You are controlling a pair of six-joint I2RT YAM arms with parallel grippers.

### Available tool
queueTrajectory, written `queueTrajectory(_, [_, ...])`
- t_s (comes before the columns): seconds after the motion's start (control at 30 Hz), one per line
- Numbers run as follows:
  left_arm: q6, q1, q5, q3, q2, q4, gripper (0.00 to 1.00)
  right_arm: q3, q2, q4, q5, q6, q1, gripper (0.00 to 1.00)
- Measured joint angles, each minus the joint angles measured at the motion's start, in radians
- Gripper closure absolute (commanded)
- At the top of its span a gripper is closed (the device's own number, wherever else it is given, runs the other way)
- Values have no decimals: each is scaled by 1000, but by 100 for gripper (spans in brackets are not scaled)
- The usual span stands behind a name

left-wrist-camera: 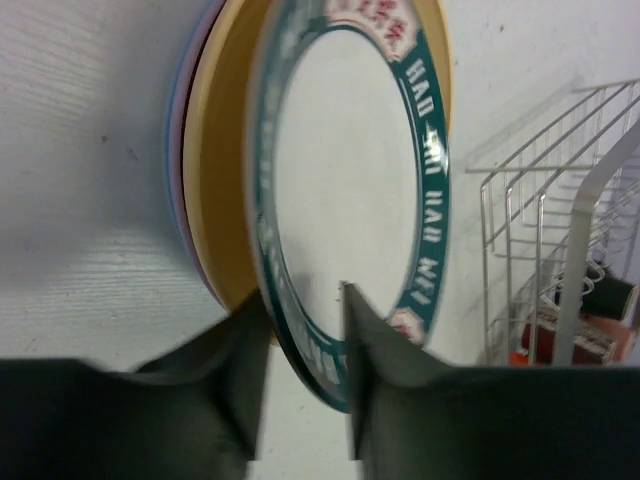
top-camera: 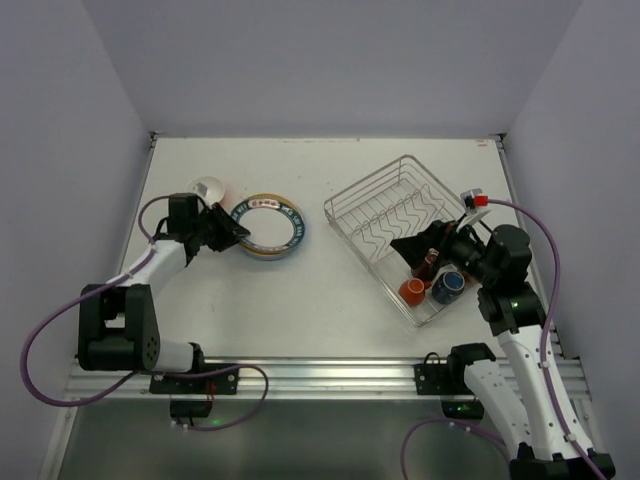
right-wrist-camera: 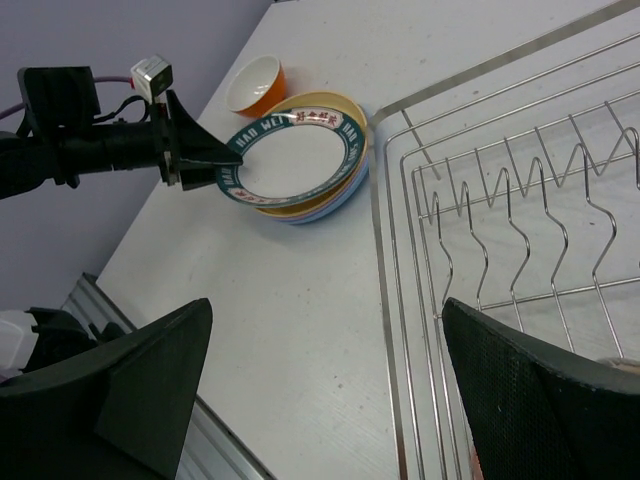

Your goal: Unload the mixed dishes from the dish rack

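A white plate with a dark teal patterned rim lies tilted on a stack of tan, lavender and blue plates, left of the dish rack. My left gripper straddles that plate's near rim, its fingers parted. An orange bowl with a white inside stands behind the stack. My right gripper hovers wide open and empty over the rack. An orange mug and a blue mug sit in the rack's near end.
The rack lies at an angle on the right half of the white table, its zigzag slots bare. A reddish-brown mug shows just under my right wrist. Purple walls close in on three sides.
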Motion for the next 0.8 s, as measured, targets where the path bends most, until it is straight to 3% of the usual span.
queueTrajectory(0.07, [2,-22,-22,3,0,-13,29,0,0,-1,-2,-6,0,1])
queueTrajectory(0.2, [1,-68,-97,51,-16,-54,16,0,0,-3,-11,-11,0,1])
queueTrajectory(0.6, [53,-86,-247,108,-48,-155,10,0,17,-16,-16,-26,0,1])
queueTrajectory(0.7, [75,-93,-285,132,-48,-178,0,1,28,-28,-3,-32,0,1])
queueTrajectory(0.8, [98,-109,-323,166,-46,-207,0,2,34,-43,14,-35,0,1])
